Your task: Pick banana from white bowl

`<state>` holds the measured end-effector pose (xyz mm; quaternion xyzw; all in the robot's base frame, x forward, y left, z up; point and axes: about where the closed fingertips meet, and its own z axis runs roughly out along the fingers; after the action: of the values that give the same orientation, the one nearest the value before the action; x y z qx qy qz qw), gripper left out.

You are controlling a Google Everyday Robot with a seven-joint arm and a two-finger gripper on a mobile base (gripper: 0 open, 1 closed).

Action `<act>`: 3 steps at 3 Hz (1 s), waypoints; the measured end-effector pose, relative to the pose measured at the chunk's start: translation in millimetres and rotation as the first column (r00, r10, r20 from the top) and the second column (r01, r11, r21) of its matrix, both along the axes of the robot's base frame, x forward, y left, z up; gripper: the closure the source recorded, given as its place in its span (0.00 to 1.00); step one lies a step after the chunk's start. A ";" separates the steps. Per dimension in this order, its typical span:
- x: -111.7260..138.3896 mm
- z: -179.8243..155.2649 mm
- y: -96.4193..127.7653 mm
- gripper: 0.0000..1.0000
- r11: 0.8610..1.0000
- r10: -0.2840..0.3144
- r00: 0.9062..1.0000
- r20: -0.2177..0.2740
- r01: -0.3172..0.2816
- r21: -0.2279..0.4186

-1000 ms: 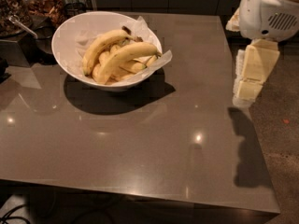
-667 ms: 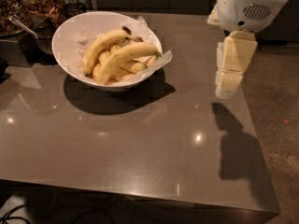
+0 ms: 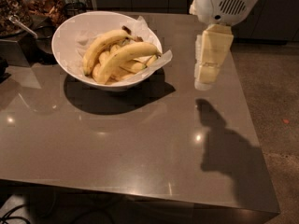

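The white bowl, lined with crinkled white paper, stands at the back left of the brown table. It holds several bananas. The banana, long, curved and clean yellow, lies on top at the front, running from lower left to upper right. Another big banana with a dark stem lies behind it. My gripper hangs pointing down above the table, to the right of the bowl and apart from it, holding nothing. Its shadow falls on the table's right part.
Dark jars of nuts and a metal spoon stand at the back left behind the bowl. The table's right edge drops to a speckled floor. Dark cabinets run along the back.
My gripper has moved left from the table's right edge to a spot over the table, closer to the bowl. The bowl and bananas have not moved.
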<state>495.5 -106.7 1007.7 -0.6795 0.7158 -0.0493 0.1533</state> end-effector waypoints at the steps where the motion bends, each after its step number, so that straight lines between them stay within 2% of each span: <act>1: 13.8 6.4 49.2 0.00 0.997 0.066 0.998 0.019 -0.065 -0.034; 2: 31.2 7.5 90.7 0.00 0.991 0.122 0.992 0.015 -0.122 -0.050; 3: 56.2 6.1 119.6 0.00 0.989 0.136 0.990 0.018 -0.135 -0.053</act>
<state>551.7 12.9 1013.8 -0.7298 0.6646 -0.0648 0.1464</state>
